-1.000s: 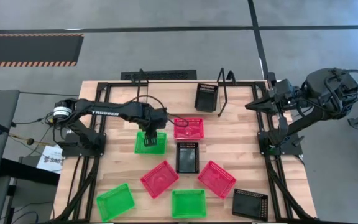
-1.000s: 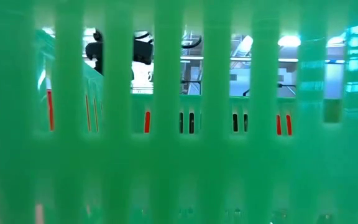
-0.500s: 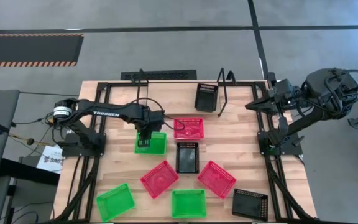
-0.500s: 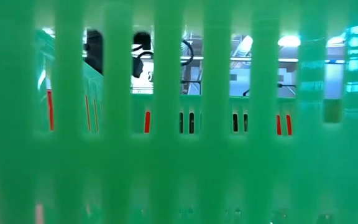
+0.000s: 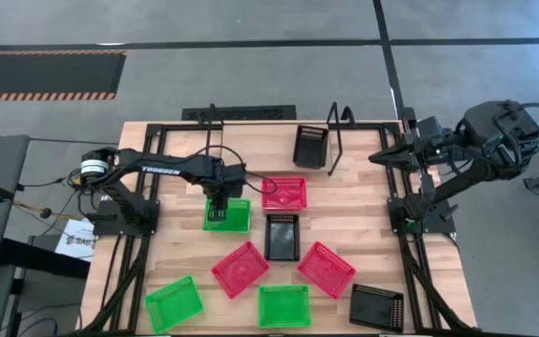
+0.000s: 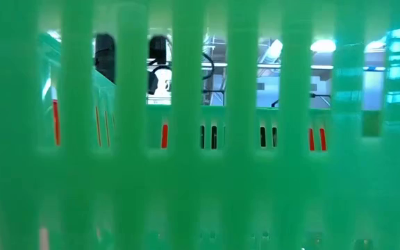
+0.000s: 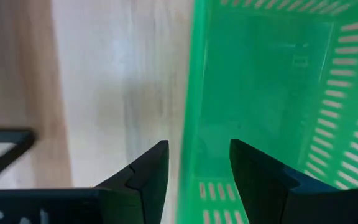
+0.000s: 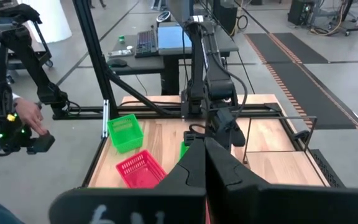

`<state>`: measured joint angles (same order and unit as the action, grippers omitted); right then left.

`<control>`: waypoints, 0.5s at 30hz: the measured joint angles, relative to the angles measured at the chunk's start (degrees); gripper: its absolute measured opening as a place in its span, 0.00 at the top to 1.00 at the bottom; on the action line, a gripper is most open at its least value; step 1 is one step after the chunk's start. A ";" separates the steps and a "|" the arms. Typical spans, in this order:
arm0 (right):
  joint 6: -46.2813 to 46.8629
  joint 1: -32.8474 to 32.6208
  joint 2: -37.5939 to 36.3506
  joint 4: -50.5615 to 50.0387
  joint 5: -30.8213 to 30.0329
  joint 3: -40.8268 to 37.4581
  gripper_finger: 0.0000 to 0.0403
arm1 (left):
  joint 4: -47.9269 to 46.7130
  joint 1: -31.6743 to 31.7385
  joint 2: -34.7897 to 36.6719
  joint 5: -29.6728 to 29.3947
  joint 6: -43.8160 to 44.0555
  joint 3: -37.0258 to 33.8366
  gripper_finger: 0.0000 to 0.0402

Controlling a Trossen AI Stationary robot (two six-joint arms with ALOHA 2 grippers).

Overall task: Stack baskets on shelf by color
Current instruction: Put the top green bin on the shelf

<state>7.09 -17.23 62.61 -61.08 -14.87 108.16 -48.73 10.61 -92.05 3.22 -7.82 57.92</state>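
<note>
Straddling the far wall of a bright green plastic mesh basket (image 7: 272, 93), the left gripper (image 7: 197, 171), jaws part open, has shifted from centre to rim, poised to grasp; right gripper (image 8: 205, 163) shut, idle.

left hand (image 5: 219, 208) reaches low over mid-table, fingers spread; right hand (image 5: 379, 158) waits raised, fingers closed.

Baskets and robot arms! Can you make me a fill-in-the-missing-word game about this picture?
1. The left gripper has its open fingers on either side of the wall of a ____ basket.
2. The right gripper waits off to the side with its fingers ____.
3. The only basket on the shelf is the ____ one.
4. Counting every basket on the table and shelf, there are ____.

Missing words: green; shut; black; nine
</note>
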 joint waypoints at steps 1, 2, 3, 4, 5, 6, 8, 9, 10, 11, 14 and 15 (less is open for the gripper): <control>0.00 0.00 0.00 -0.02 0.00 0.00 0.98 | 0.40 -0.06 -0.01 0.03 0.29 -0.27 0.61; 0.00 0.00 0.00 -0.02 0.00 0.00 0.98 | 0.68 -0.04 -0.04 0.08 0.68 -0.29 0.61; 0.00 -0.02 0.00 0.00 0.00 0.00 0.98 | 0.92 -0.03 -0.04 0.04 1.00 -0.27 0.61; 0.00 0.00 0.00 0.00 0.00 0.00 0.98 | 1.07 -0.02 -0.04 -0.02 1.41 -0.27 0.63; 0.00 0.00 0.00 0.02 0.00 0.00 0.98 | 1.21 -0.01 -0.04 -0.02 1.97 -0.27 0.65; 0.00 0.00 0.00 0.07 0.00 0.00 0.98 | 1.60 0.02 -0.04 -0.02 2.66 -0.27 0.69; 0.00 0.00 0.00 0.47 0.00 0.00 0.98 | 2.23 0.00 -0.04 0.10 3.97 -0.27 0.80; 0.03 0.00 0.00 0.57 0.00 0.00 0.98 | 2.00 0.00 -0.04 0.47 4.55 -0.27 0.86; 0.10 0.00 0.00 0.59 0.00 0.00 0.98 | 1.91 0.00 -0.04 0.99 5.12 -0.27 0.93; 0.11 0.00 0.00 0.82 0.00 0.00 0.98 | 1.89 0.00 -0.04 1.18 5.79 -0.27 0.96; 0.11 0.00 0.00 1.57 0.00 0.00 0.98 | 1.94 -0.09 -0.04 1.32 8.21 -0.15 0.99; 0.11 0.00 0.00 1.83 0.00 0.00 0.98 | 1.67 -0.09 -0.04 1.80 9.66 0.20 0.99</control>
<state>7.20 -17.23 62.61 -59.24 -14.87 108.16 -47.06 10.52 -92.09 5.02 1.84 58.12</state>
